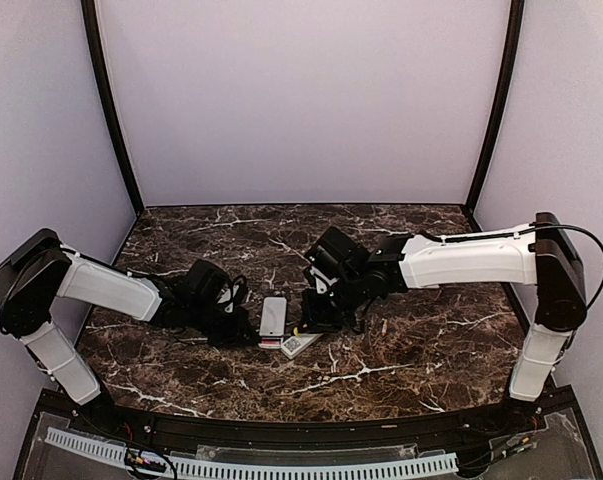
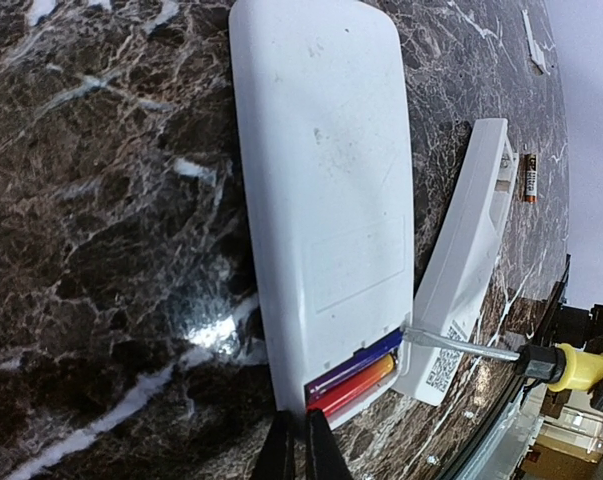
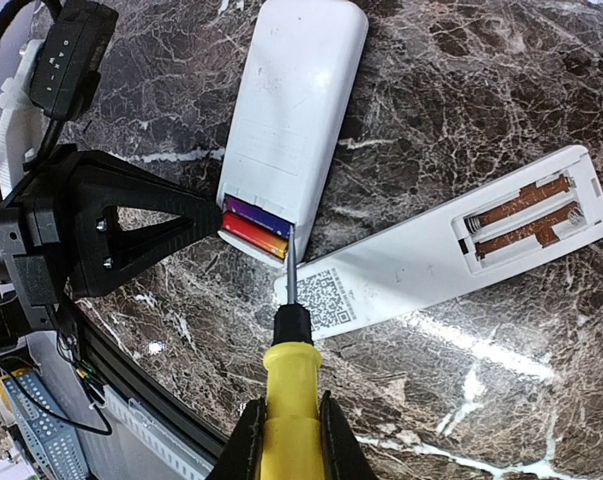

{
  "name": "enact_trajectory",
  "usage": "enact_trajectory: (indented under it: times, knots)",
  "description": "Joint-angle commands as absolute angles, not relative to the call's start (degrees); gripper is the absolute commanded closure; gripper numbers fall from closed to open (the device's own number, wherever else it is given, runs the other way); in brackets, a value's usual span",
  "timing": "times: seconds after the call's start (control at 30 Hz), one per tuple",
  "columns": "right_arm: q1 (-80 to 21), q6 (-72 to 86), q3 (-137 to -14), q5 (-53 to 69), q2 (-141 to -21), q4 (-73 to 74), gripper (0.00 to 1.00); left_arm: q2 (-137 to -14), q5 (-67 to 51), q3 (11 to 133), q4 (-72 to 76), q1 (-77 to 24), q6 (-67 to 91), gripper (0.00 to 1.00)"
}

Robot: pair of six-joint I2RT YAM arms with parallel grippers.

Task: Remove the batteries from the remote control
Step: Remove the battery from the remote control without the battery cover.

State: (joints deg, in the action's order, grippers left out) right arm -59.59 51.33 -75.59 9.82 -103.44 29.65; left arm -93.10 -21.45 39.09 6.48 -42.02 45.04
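So here's the setup: the left fingers (image 2: 299, 452) are clenched tight, tips slightly apart with the remote's edge pinched between them, parked right at the near end of the white remote (image 2: 321, 200), which is lying back-side up on the marble desk (image 2: 101, 250). Straight ahead of those tips, basically touching distance, are the two batteries (image 2: 353, 378), sitting side by side in the open end of the remote, one red-orange and one purple. The right fingers (image 3: 287, 430) are grasping the yellow handle of a screwdriver (image 3: 291, 365). Its metal shaft pokes straight out ahead of them, and the tip lands at the corner of that same battery end, right beside the purple one. From the right wrist view, the left fingers come in from the left and meet the remote on the opposite side of the batteries from the screwdriver tip. Just to the right of the shaft there's a second remote (image 3: 451, 250), angled away, QR sticker nearest the right fingers and its open bay with bare metal contacts at the far end. One loose battery (image 2: 528, 178), with a dark wrap, lies on the desk just beside that far end, well ahead of the left fingers and off to their right.
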Motion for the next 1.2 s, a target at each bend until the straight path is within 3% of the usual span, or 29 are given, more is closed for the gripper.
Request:
enact_trajectory:
  times: [0.0,0.5,1.17]
  knots:
    - [-60.3,52.1,-75.7,9.5,-106.1,29.9,1.00,-94.5,-21.9,40.1,6.7,-43.1,44.7,0.96]
    - [-59.8,64.2,-66.0,17.0,-100.7,6.9,1.00,-94.5,-22.0,39.9,6.9,-43.9,45.1,0.99]
    - [-59.2,67.8,-62.0,19.1,-98.2,-3.3,1.00,-94.6,-21.6,40.5,6.3,-44.4,44.8,1.00]
